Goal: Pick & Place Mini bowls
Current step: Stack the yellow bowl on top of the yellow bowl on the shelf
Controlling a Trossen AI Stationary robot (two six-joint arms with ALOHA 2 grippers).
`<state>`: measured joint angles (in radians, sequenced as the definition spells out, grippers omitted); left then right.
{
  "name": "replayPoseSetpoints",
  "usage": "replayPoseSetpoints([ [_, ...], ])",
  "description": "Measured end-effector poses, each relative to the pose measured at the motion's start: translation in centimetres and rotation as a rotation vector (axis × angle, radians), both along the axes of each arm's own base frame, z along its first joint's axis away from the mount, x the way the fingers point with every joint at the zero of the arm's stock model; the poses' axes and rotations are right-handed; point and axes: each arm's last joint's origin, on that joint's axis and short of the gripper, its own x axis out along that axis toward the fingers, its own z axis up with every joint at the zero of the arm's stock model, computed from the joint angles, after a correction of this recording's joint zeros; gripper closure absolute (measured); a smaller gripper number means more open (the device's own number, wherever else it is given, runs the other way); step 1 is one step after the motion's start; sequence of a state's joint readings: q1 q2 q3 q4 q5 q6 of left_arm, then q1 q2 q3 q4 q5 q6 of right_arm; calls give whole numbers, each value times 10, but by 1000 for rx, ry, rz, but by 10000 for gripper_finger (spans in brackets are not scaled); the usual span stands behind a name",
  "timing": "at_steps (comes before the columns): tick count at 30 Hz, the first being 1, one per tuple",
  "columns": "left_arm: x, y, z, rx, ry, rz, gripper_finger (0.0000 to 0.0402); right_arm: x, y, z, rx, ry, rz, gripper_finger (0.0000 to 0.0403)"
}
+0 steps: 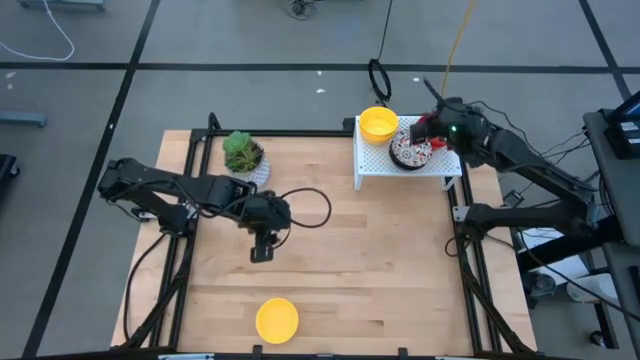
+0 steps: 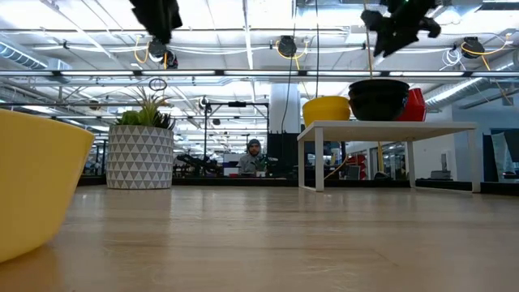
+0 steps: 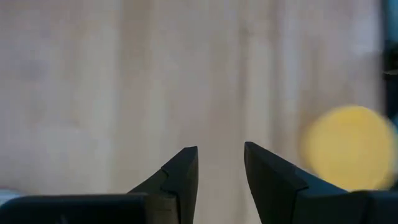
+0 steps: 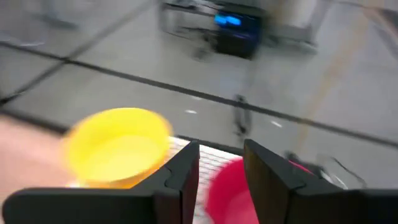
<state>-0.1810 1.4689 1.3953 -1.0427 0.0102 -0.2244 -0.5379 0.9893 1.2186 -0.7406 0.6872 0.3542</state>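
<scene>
Overhead and table-level views share the white shelf (image 1: 407, 165); wrist cameras look past fingers

The wooden table (image 1: 380, 280) carries a white shelf (image 1: 372, 164), a plant pot (image 1: 244, 156) (patterned) and a yellow bowl (image 1: 277, 320).

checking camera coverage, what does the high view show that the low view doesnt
Only the high view shows both arms whole: the left gripper hanging over bare wood mid-table, the right gripper over the white shelf, and the patterned bowl's multicoloured inside.

Only the low view shows the room behind the table with a person far off, and the space under the shelf.

Both show the yellow bowl on the table's near edge, the yellow bowl on the shelf, a red bowl beside the patterned one, and the potted plant.
</scene>
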Motion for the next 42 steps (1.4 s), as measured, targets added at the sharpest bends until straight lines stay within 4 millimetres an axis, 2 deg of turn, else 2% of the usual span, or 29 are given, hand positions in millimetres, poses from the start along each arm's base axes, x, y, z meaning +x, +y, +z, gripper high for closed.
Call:
replayPoseSetpoints([
  [4,-4,-7,-14,-136,85,61,270,7,16,7,-21,-12,188,292],
  [9,-16,-13,-51,-292,287,272,270,16,35,7,-28,20,355,293],
  [11,-21,-16,-65,-347,356,293,270,20,41,7,-31,26,399,294],
  [15,-24,-24,-91,-473,409,335,270,24,54,7,-37,36,483,296],
  [19,-27,-43,-105,-548,400,385,270,28,65,7,-38,37,548,296],
  [23,-27,-64,-113,-580,316,422,270,30,74,7,-52,56,606,296],
  [29,-29,-84,-120,-507,230,497,270,31,82,7,-54,57,653,296],
  [35,-25,-104,-145,-466,266,429,270,34,87,1,-61,43,681,297],
  [42,-23,-111,-161,-481,367,366,270,41,87,-18,-90,69,704,298],
])
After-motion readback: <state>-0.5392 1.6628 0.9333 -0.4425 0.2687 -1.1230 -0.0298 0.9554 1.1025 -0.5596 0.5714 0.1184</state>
